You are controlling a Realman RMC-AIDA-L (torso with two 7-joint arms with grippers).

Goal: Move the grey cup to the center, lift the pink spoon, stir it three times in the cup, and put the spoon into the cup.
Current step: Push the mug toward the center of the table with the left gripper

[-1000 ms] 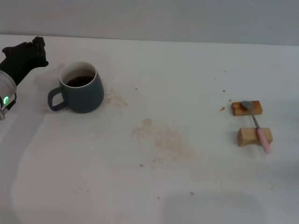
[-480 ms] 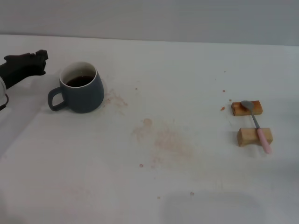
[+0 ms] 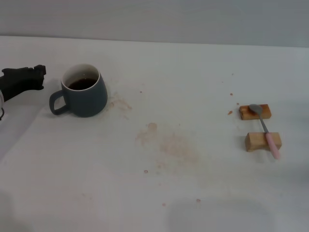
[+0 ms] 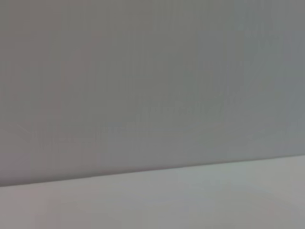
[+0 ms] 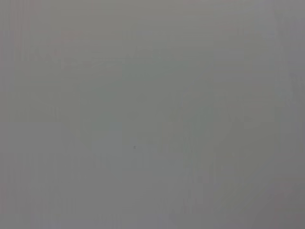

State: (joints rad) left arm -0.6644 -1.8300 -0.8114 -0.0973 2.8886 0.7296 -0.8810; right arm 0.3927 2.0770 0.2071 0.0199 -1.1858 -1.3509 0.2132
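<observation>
The grey cup (image 3: 84,92) stands upright on the left of the white table, its handle pointing left, with dark liquid inside. My left gripper (image 3: 37,76) is a black shape at the left edge, a short gap left of the cup and apart from it. Far to the right, the pink spoon (image 3: 265,130) lies across two small wooden blocks (image 3: 262,141), bowl on the far block, pink handle end toward me. The right gripper is out of view. Both wrist views show only blank grey surfaces.
Brownish stains and crumbs (image 3: 166,145) mark the middle of the table (image 3: 193,193). The table's far edge meets a grey wall behind the cup.
The left gripper has dropped lower and drawn back toward the left edge, turning flatter. Cup and spoon have stayed put.
</observation>
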